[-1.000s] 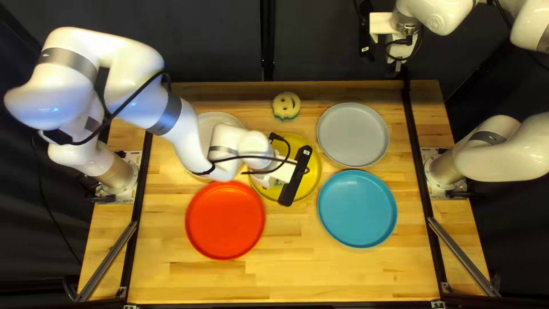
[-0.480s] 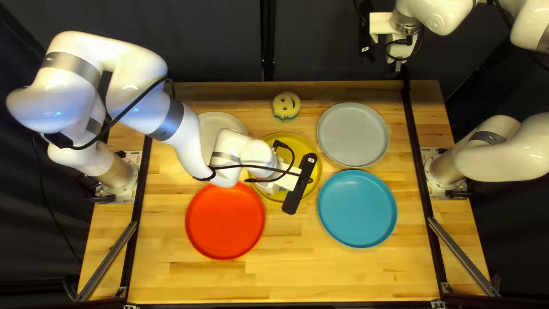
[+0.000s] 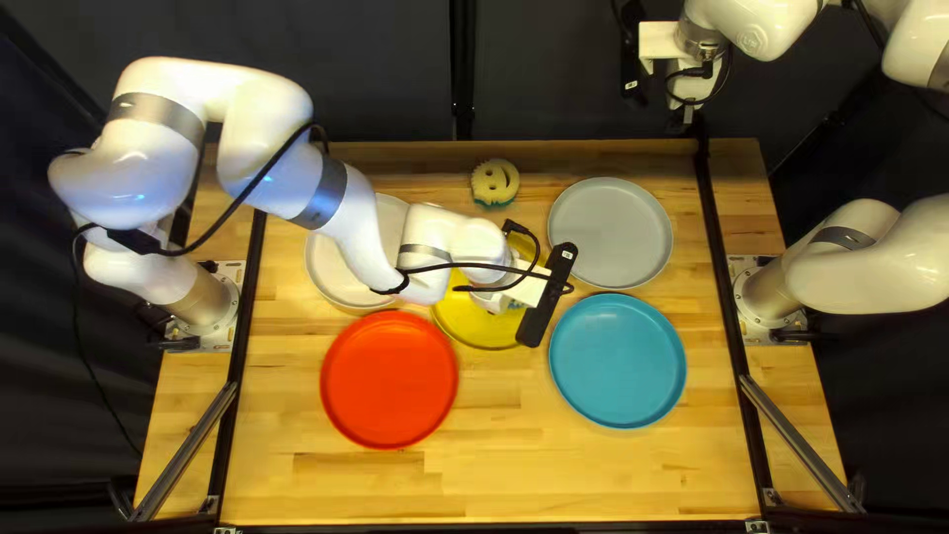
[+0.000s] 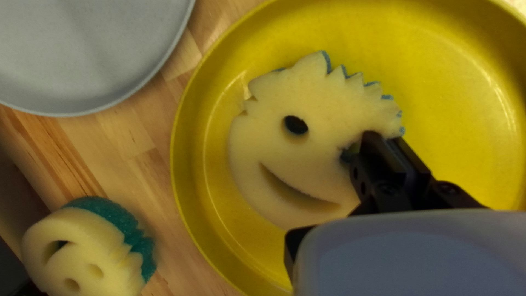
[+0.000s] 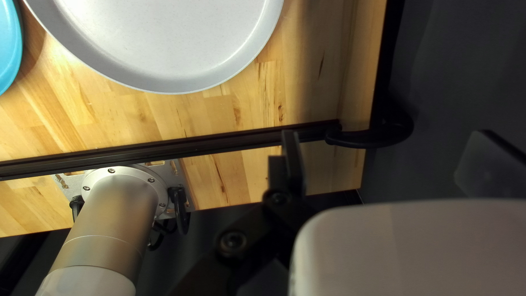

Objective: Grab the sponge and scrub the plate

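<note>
A yellow smiley sponge [image 4: 296, 160] with a blue backing lies flat inside the yellow plate [image 4: 452, 82]. My left gripper [image 4: 359, 152] is shut on the sponge at one eye hole, both black fingers pointing down from above. In the top left view my left gripper [image 3: 508, 300] hangs over the yellow plate [image 3: 467, 322] at the table's middle, and its wrist hides the sponge. My right gripper [image 5: 386, 164] is open with nothing in it, raised past the table's far right corner.
A second smiley sponge [image 3: 494, 182] with a green backing stands near the far edge. Around the yellow plate lie a grey plate [image 3: 609, 231], a blue plate [image 3: 617, 360], an orange plate [image 3: 388, 378] and a white plate [image 3: 334, 274]. My right arm's base [image 5: 111, 213] stands at the table's edge.
My left gripper has slid to the right across the yellow plate, carrying the sponge with it. The right arm has not moved.
</note>
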